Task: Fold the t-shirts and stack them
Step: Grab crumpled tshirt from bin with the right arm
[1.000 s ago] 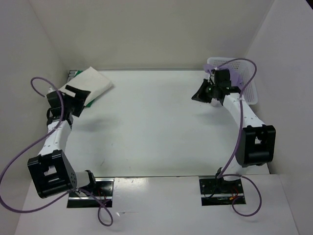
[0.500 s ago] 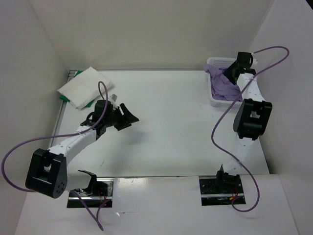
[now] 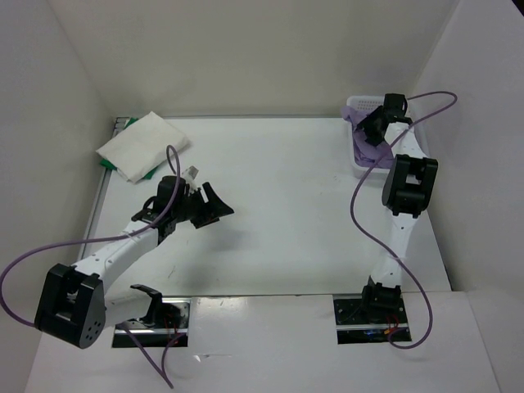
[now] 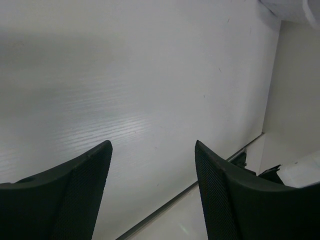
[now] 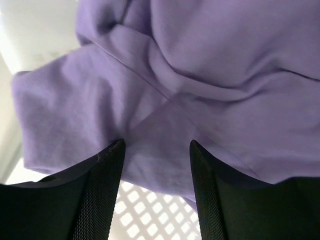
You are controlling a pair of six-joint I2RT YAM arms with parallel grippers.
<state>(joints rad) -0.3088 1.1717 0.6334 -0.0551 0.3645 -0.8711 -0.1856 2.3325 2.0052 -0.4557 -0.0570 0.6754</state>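
Observation:
A folded white t-shirt (image 3: pixel 144 144) lies at the table's back left, on top of a green t-shirt (image 3: pixel 107 164) that shows only at its edges. A crumpled lavender t-shirt (image 3: pixel 366 150) (image 5: pixel 200 65) fills the white lattice basket (image 3: pixel 359 170) at the back right. My right gripper (image 3: pixel 371 131) (image 5: pixel 156 142) is down in the basket, jaws open, with the fingertips pressed into the lavender cloth and a fold bulging between them. My left gripper (image 3: pixel 219 205) (image 4: pixel 152 145) hovers open over bare tabletop, left of centre, holding nothing.
The basket's lattice floor (image 5: pixel 140 210) shows under the lavender cloth. White walls close in the table at the back and both sides. The arm bases (image 3: pixel 151 311) sit at the near edge, with purple cables looping off each arm.
The left arm swung from the stack at the back left out over the table's middle. The right gripper moved into the basket onto the lavender t-shirt and its jaws opened.

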